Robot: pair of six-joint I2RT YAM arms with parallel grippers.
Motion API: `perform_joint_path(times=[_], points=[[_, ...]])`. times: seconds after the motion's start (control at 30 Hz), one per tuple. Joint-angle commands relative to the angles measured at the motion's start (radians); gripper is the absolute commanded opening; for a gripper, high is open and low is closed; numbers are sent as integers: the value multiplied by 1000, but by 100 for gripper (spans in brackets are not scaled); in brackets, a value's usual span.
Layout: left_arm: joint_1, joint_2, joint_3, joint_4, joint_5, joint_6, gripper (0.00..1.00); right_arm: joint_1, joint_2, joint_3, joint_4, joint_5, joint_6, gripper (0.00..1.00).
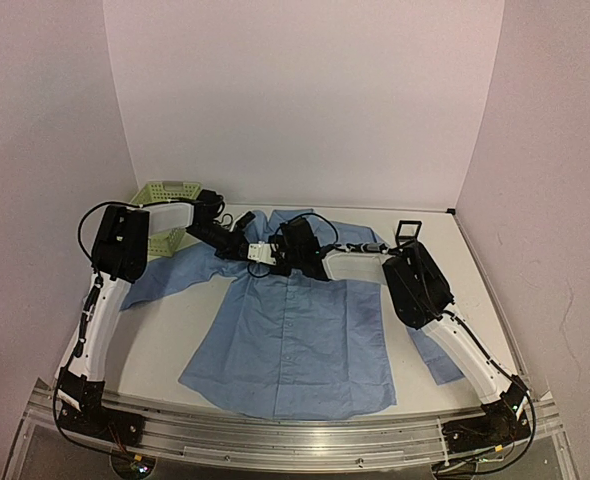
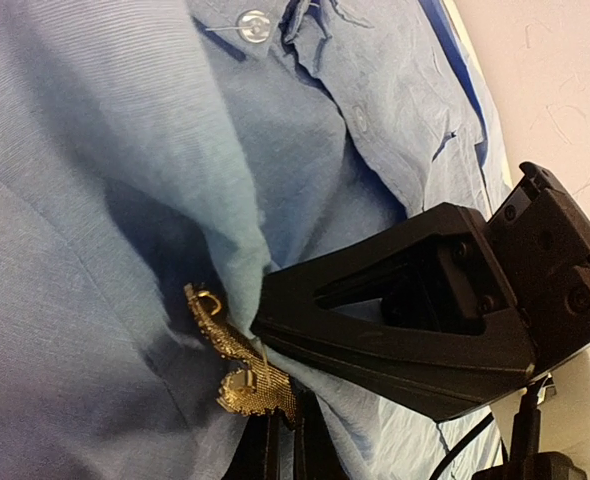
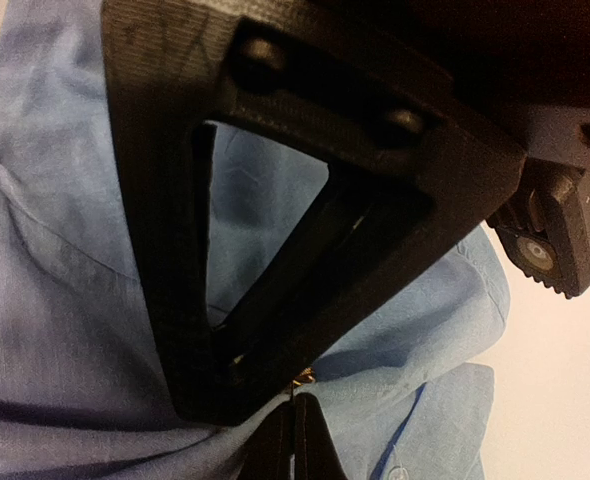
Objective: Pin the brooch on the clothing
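The clothing (image 1: 295, 340), a light blue shirt, lies flat on the table with its collar toward the back. Both grippers meet just below the collar. In the left wrist view my left gripper (image 2: 285, 425) is shut on the brooch (image 2: 237, 365), which shows its gold mesh back and pin clasp against the shirt (image 2: 85, 200). My right gripper (image 3: 295, 412) is shut on a raised fold of the shirt (image 3: 65, 300), tip to tip with the left fingers (image 3: 175, 230). Only a gold glint of the brooch (image 3: 304, 378) shows there. In the top view the brooch is hidden by the grippers (image 1: 273, 254).
A green mesh basket (image 1: 165, 200) stands at the back left, partly behind the left arm. A small black-framed square box (image 1: 408, 230) sits at the back right near the wall. The shirt's sleeves spread out to both sides. A clear button (image 2: 252, 24) sits near the collar.
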Motion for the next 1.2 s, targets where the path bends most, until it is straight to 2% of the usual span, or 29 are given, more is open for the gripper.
perform_joint_path(times=[0.0,0.27,0.5,0.8,1.17], points=[[-141,-69,100,-4,306,53,0,40,42,-10,-34,-40,8,0],[-144,-71,63,-47,301,80,0,43,44,7,-8,-50,55,0],[-145,-69,36,-88,291,129,0,31,61,72,10,-72,204,0],[-139,-68,43,-163,261,204,0,19,44,41,10,-29,243,0],[-100,-101,8,-111,259,240,0,19,6,-36,10,-39,234,0]])
